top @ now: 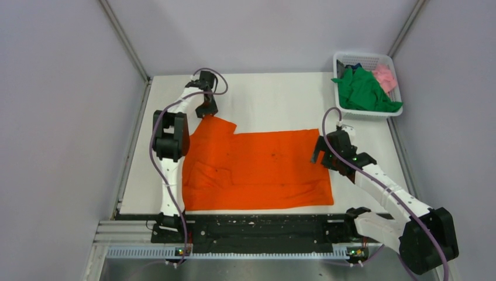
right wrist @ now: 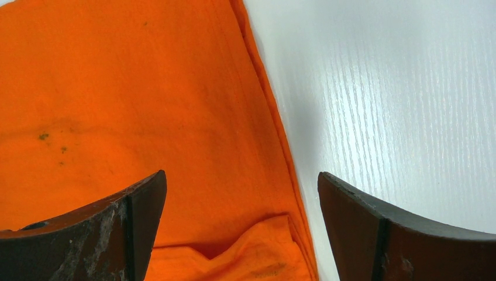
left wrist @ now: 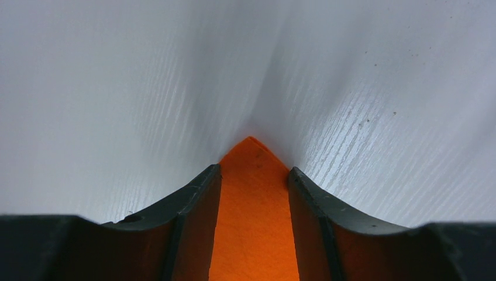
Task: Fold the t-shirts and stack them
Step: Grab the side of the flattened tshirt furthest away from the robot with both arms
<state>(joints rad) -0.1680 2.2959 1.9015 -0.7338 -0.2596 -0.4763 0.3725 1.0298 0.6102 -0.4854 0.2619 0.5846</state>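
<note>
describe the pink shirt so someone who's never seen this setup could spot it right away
Look to the far right corner of the table, where a white lattice basket sits. The pink t-shirt is the small crumpled bundle against the basket's right wall, beside the larger green t-shirt. It is the only pink cloth; the orange t-shirt lies spread on the table.

A lattice basket [top: 364, 58] stands far right on the table [top: 275, 99].

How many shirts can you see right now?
3. The orange shirt lies spread on the table; the green shirt and pink shirt are heaped in the basket, which may hide more.
</note>
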